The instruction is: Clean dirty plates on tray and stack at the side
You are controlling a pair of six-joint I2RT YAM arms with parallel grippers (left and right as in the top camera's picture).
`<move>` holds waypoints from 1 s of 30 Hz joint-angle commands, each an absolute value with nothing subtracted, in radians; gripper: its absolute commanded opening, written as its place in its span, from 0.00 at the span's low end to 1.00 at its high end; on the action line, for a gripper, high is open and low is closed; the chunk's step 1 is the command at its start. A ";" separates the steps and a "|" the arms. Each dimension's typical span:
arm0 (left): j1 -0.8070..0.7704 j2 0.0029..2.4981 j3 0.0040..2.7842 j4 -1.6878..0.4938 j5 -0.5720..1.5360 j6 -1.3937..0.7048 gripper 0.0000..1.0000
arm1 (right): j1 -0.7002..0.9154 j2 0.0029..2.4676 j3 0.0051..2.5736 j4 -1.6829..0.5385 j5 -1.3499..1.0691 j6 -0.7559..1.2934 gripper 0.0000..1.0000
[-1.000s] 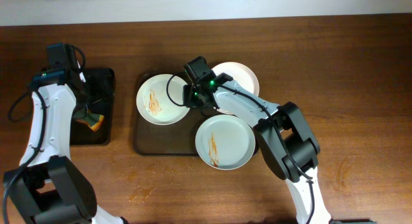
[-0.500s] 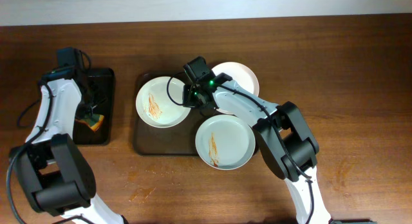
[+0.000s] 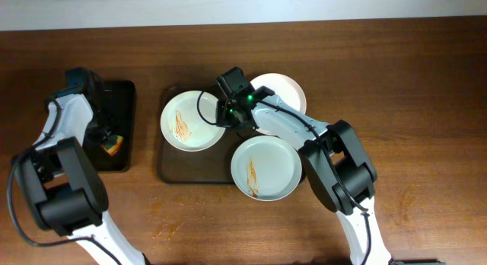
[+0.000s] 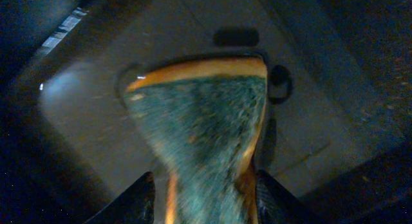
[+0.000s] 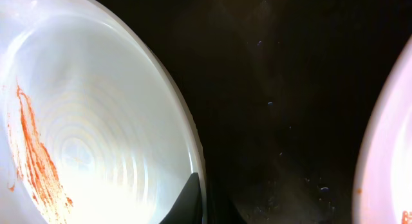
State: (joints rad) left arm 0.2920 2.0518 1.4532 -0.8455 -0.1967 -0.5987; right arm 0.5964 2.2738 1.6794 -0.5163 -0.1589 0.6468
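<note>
Three dirty plates, white with orange-brown streaks, lie on the dark tray (image 3: 171, 172): one at the left (image 3: 190, 119), one at the back right (image 3: 280, 94), one at the front (image 3: 265, 167). My right gripper (image 3: 228, 116) is shut on the right rim of the left plate (image 5: 96, 121), one finger (image 5: 193, 199) lying on the plate's inner side. The left gripper (image 3: 103, 135) is down in the small black tray (image 3: 122, 94). It is closing on a green-and-orange sponge (image 4: 199, 121), which is pinched narrow between the fingers (image 4: 138, 201).
The small black tray stands left of the big tray, with a strip of brown table between them. In the right wrist view the edge of a second plate (image 5: 394, 153) shows at the right, across bare dark tray floor (image 5: 277, 89). The front plate overhangs the tray's front right corner.
The left arm has swung over the black tray and its jaws are closing on the sponge. The right gripper has stayed at the left plate's rim.
</note>
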 commanded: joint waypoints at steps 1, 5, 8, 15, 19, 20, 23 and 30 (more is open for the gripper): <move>0.291 2.088 1.456 -0.840 -0.149 -0.566 0.45 | 0.607 2.297 1.688 -0.532 -0.173 0.628 0.04; 0.291 2.098 1.456 -0.855 -0.149 -0.559 0.24 | 0.607 2.297 1.733 -0.605 -0.183 0.575 0.04; 0.291 2.098 1.467 -0.878 -0.149 -0.559 0.01 | 0.607 2.297 1.789 -0.694 -0.182 0.501 0.04; 0.282 2.096 1.641 -1.003 -0.135 -0.371 0.01 | 0.607 2.297 1.792 -0.722 -0.184 0.502 0.04; 0.215 2.096 1.805 -1.071 0.056 -0.179 0.01 | 0.594 2.297 1.792 -0.702 -0.183 0.531 0.04; 0.197 2.096 1.823 -1.074 0.115 -0.154 0.01 | 0.587 2.297 1.792 -0.690 -0.185 0.532 0.04; 0.133 2.097 1.829 -1.065 0.184 -0.139 0.01 | 0.566 2.297 1.792 -0.672 -0.203 0.562 0.04; -0.027 2.130 1.785 -1.068 0.188 -0.145 0.01 | 0.562 2.297 1.785 -0.624 -0.234 0.570 0.04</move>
